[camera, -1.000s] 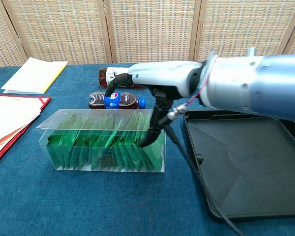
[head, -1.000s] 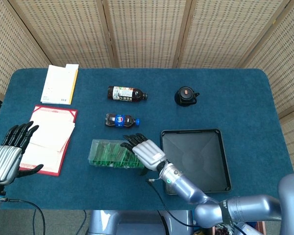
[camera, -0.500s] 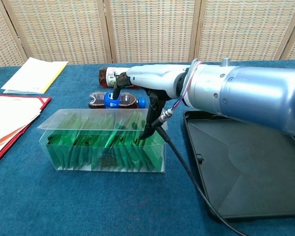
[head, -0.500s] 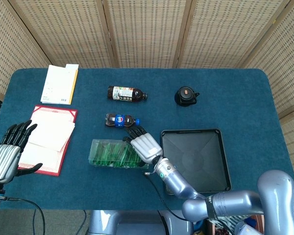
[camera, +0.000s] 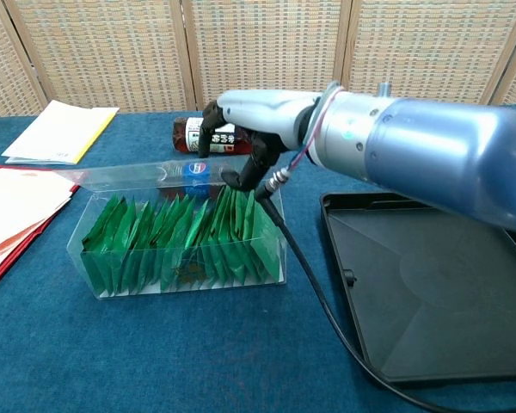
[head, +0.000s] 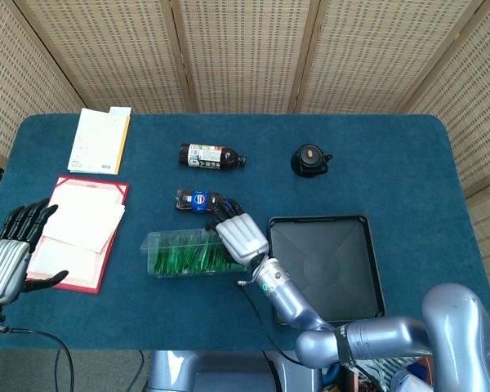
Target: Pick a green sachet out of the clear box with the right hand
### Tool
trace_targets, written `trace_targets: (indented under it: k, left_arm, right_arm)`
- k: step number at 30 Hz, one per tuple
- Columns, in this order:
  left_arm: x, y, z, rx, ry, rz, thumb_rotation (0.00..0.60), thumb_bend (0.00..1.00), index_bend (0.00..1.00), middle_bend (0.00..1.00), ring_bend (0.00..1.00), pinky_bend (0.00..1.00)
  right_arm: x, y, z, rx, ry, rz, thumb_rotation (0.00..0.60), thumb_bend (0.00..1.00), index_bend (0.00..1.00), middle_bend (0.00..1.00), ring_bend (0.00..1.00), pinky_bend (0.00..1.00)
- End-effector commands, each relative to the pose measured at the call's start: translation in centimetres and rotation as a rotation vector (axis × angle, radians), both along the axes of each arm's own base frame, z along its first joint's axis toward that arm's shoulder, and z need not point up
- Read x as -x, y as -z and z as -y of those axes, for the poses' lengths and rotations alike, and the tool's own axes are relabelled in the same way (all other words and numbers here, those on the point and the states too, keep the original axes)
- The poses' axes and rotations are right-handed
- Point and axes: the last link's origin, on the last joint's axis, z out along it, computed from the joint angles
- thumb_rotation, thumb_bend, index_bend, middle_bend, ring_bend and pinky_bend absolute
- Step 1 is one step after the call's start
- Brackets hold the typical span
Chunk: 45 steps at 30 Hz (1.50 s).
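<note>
The clear box (head: 188, 253) (camera: 176, 237) lies at the front middle of the blue table, filled with a row of upright green sachets (camera: 172, 228). It stands flat, with its clear lid partly raised. My right hand (head: 238, 233) (camera: 249, 142) hovers over the box's right end, dark fingers curled down and the thumb close above the rightmost sachets. Whether it pinches the lid or only props it up does not show. My left hand (head: 12, 260) hangs at the table's left edge with fingers spread, holding nothing.
A Pepsi bottle (head: 198, 199) lies just behind the box, a brown bottle (head: 211, 155) (camera: 189, 133) farther back. A black tray (head: 318, 219) (camera: 430, 292) sits right of the box. A red folder (head: 82, 233) (camera: 17, 202), a booklet (head: 100, 140) and a black lid (head: 310, 160) lie around.
My right hand has moved back over the box's right end. The box's lid has been lifted. The left hand barely moved.
</note>
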Motion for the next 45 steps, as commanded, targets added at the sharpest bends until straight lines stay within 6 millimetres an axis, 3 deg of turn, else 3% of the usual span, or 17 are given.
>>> trace_targets:
  k: [1,18,25,32,37,40,42,45]
  left_arm:
    - [0.0,0.0,-0.1,0.000,-0.001,0.001,0.600,0.04,0.00,0.00,0.00,0.00]
    - [0.9,-0.7,-1.1,0.000,-0.042,0.037,0.600,0.04,0.00,0.00,0.00,0.00]
    - [1.1,-0.6,-1.6,0.010,-0.055,0.039,0.600,0.05,0.00,0.00,0.00,0.00]
    - [1.2,-0.5,-1.8,0.014,-0.061,0.035,0.600,0.04,0.00,0.00,0.00,0.00]
    - [1.2,-0.3,-2.0,0.019,-0.062,0.030,0.600,0.05,0.00,0.00,0.00,0.00]
    - [1.2,-0.3,-2.0,0.023,-0.063,0.029,0.600,0.05,0.00,0.00,0.00,0.00]
    - [1.2,-0.2,-2.0,0.025,-0.063,0.029,0.600,0.05,0.00,0.00,0.00,0.00]
    - [1.0,0.1,-1.9,0.040,-0.058,0.023,0.600,0.05,0.00,0.00,0.00,0.00]
  right_arm:
    - [-1.0,-0.3,0.8,0.014,0.017,0.047,0.600,0.67,0.36,0.00,0.00,0.00]
    - [-4.8,0.6,4.8,0.056,0.089,0.025,0.600,0.67,0.36,0.00,0.00,0.01]
    - [-5.1,1.0,6.2,0.094,0.108,0.014,0.600,0.67,0.10,0.00,0.00,0.02]
    - [-4.7,2.2,6.8,0.095,0.108,-0.012,0.600,0.67,0.06,0.00,0.00,0.03]
    - [-4.6,1.9,6.5,0.096,0.069,-0.015,0.600,0.63,0.06,0.00,0.00,0.03]
    - [-4.6,1.4,6.1,0.097,0.036,-0.013,0.600,0.48,0.07,0.00,0.00,0.03]
    - [-4.5,1.0,5.7,0.100,0.002,-0.015,0.600,0.39,0.14,0.00,0.00,0.03]
    - [-3.5,-1.0,3.7,0.141,-0.177,-0.047,0.600,0.35,0.31,0.00,0.00,0.03]
